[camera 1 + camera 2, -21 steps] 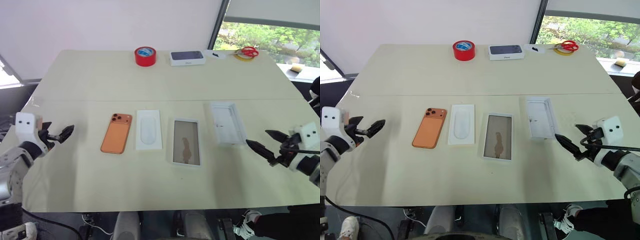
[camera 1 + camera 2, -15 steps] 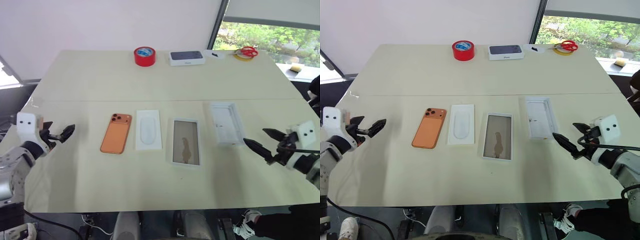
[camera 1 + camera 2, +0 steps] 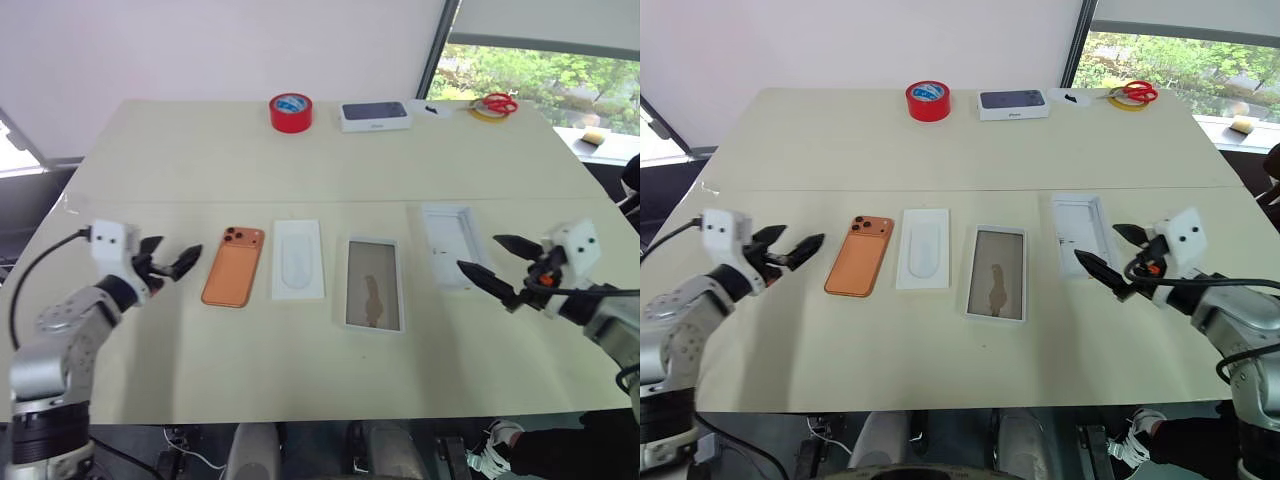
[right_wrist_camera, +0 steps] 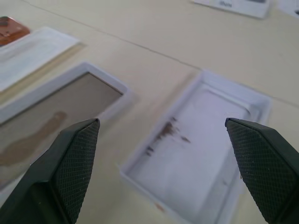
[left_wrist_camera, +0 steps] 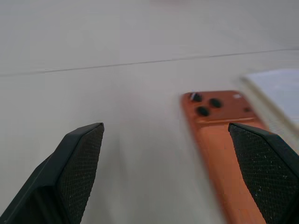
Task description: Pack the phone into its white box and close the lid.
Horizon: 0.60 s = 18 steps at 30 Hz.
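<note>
On the long cream table (image 3: 320, 160), a row lay across the middle: the lid (image 3: 453, 247) hollow side up at the right, the white box (image 3: 372, 284) beside it, a flat white insert (image 3: 298, 260), and the phone (image 3: 233, 266) face down at the left. The right gripper (image 3: 497, 266) hovered just by the lid's near corner with its fingers spread wide and empty. The left gripper (image 3: 168, 260) hung just left of the phone, equally wide apart and holding nothing.
</note>
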Each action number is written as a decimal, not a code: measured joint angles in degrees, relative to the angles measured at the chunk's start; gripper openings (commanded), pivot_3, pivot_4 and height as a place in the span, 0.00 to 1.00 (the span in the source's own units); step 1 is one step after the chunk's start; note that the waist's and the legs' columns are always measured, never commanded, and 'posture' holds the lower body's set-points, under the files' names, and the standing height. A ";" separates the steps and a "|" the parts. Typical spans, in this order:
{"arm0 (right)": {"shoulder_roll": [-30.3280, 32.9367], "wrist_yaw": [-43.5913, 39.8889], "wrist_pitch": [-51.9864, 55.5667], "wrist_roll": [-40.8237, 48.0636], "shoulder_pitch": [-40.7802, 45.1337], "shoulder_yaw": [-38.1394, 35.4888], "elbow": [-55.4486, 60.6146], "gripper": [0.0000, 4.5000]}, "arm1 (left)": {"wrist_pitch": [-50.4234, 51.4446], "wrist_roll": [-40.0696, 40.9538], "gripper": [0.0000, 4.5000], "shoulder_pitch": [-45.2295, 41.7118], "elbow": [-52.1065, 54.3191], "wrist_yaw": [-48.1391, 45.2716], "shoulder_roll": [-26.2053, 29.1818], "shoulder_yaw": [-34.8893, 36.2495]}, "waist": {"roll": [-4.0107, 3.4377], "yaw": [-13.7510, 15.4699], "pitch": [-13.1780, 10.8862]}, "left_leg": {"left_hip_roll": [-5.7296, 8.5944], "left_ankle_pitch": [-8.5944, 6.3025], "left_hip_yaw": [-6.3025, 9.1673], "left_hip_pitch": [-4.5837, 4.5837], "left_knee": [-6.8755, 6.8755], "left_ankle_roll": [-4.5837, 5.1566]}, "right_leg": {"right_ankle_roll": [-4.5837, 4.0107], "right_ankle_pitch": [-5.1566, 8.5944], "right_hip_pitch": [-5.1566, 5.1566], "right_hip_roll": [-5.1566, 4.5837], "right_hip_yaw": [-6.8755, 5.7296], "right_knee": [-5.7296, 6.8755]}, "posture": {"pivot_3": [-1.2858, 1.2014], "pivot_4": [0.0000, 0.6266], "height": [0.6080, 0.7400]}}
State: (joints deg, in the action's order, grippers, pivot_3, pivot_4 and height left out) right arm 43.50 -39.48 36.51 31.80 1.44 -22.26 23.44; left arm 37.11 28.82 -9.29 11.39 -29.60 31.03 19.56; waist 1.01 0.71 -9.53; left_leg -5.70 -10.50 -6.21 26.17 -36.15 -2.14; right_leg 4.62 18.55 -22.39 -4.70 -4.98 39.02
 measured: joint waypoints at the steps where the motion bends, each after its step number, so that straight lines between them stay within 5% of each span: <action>1: -0.02 0.45 0.61 0.04 1.03 1.41 0.70 1.00 | 1.15 0.84 0.99 -0.74 0.79 0.03 -0.90 -1.23 | 0.00 -0.02 0.00 | 0.00 0.00 0.00 0.00 -0.01 0.00 | 0.00 0.00 0.00 0.00 0.00 0.00 | 0.52 0.24 0.93; 6: -0.03 1.01 1.53 0.01 4.62 6.61 2.77 1.00 | 10.64 4.75 0.99 -6.73 4.63 5.50 -8.04 -7.13 | 0.03 0.09 -0.01 | 0.02 0.01 0.06 0.01 -0.07 0.01 | 0.02 0.00 0.06 0.00 0.00 0.01 | 0.52 0.24 0.93; 13: -0.05 2.71 1.77 -0.23 5.37 8.00 4.91 1.00 | 30.69 11.96 0.99 -15.20 4.93 20.82 -17.90 -3.36 | 0.07 -0.13 -0.03 | 0.02 0.01 0.08 0.00 -0.07 0.01 | 0.03 0.00 0.04 0.04 0.00 0.06 | 0.52 0.24 0.93; 18: 0.17 2.50 1.84 -0.21 5.45 8.43 5.57 1.00 | 39.05 13.05 0.99 -18.34 4.65 25.76 -19.24 -0.70 | 0.07 0.02 -0.03 | 0.04 0.01 0.08 0.00 -0.08 0.01 | 0.03 0.00 0.06 0.03 0.00 0.06 | 0.52 0.24 0.93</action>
State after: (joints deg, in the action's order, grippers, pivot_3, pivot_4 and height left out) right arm 43.67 -36.98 38.35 31.59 6.88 -13.83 29.01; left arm 76.15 41.87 -27.64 16.04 -3.84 11.80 18.86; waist 1.08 0.73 -9.56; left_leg -5.66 -10.49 -6.13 26.17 -36.22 -2.14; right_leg 4.65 18.55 -22.34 -4.67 -4.98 39.08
